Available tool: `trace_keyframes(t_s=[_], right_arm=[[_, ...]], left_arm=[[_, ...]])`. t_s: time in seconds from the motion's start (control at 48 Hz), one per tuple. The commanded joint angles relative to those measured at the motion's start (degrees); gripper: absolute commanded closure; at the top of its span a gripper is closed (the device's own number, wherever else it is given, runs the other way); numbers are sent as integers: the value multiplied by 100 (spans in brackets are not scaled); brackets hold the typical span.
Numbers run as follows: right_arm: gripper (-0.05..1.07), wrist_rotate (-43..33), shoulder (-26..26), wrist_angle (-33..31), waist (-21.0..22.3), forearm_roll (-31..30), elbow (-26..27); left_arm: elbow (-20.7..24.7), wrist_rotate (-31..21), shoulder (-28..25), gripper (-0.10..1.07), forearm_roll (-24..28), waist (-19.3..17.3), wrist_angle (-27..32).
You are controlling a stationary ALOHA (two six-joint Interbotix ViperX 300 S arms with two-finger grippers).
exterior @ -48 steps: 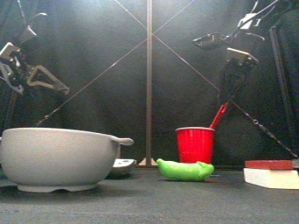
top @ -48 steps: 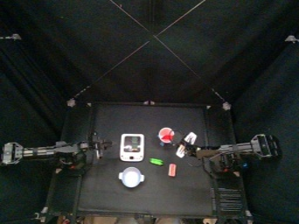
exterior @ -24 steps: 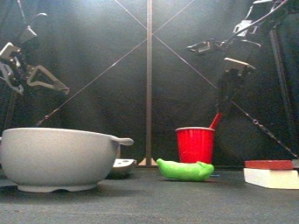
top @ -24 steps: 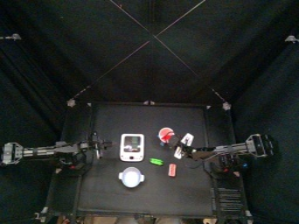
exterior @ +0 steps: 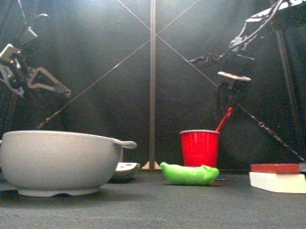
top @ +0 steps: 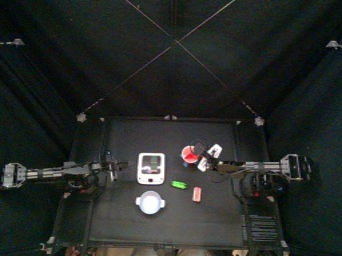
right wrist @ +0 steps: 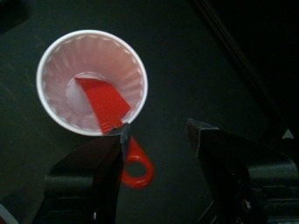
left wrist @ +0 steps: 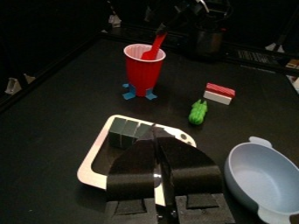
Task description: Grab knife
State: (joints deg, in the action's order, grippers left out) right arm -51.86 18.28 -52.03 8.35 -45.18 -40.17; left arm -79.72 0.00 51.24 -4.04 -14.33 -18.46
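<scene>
The right gripper [right wrist: 158, 166] is hovering wide open, holding nothing, above the red plastic-handled knife [right wrist: 117, 118] standing in the red plastic cup [right wrist: 93, 83]; the left gripper [left wrist: 160, 188], at nine o'clock, is sitting shut.

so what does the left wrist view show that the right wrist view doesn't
Only the left wrist view: the tray, bowl, green toy, red-and-white block and the shut left gripper. Only the right wrist view: the cup's white inside, seen from above, and the open right gripper beside it. Both: the red cup with the red knife standing in it.
</scene>
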Motion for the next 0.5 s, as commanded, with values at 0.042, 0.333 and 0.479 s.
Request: trace_keyframes(t_s=[0.042,0.333,0.479], right_arm=[[15,-9,62,132,105,-18,167],[15,26,308,220,44,519,387],[15,35,413,132,-237,475,220]], left_arm=[[70,9,-9,65,-9,-18,-18],[70,9,-9,65,-9,-26,-26],[62,9,-9,65,-9,-26,-18]])
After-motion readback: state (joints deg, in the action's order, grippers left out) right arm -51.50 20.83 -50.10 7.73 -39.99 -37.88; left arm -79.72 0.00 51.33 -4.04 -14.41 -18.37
